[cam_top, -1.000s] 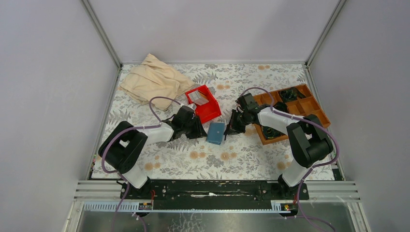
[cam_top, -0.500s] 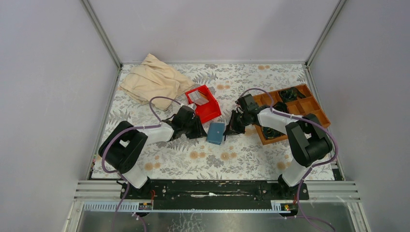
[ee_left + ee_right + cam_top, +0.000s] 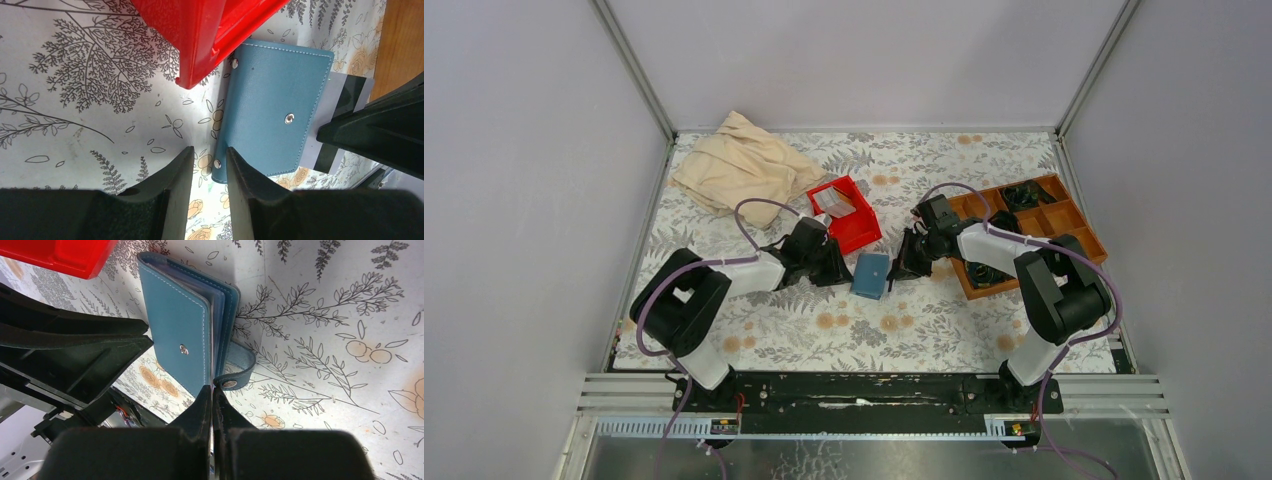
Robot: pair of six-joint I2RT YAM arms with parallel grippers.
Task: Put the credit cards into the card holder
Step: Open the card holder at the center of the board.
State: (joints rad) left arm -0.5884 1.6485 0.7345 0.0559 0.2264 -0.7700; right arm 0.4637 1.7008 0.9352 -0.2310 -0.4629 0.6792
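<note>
- Beige cloth (image 3: 739,165): crumpled on the bench (image 3: 904,320), well apart from the left pincer, behind and to its left.
- Left pincer (image 3: 209,150): jaws a little apart, closed on nothing. The bench's leaf print shows in the gap.
- Red bin (image 3: 859,232): just beyond the left pincer's tips, its near corner touching or overlapping the card holder's edge. It holds pale grey cards (image 3: 832,203), whose number cannot be told.
- Card holder (image 3: 272,105): lies on the bench between the two pincers. One near corner sits right at the left pincer's tips, and the open edge faces the right pincer.
- Credit card (image 3: 331,102): grey with a dark stripe. It sticks out of the holder's edge on the right pincer's side.
- Right pincer (image 3: 212,389): jaws pressed together, the tip at the holder's open edge, just beside the snap strap (image 3: 231,383). Whether it pinches the card cannot be told.
- Wooden tray (image 3: 1046,218): to the right of the right pincer, beside its arm. Dark items (image 3: 1022,192) lie in the far compartment, too small to identify.
</note>
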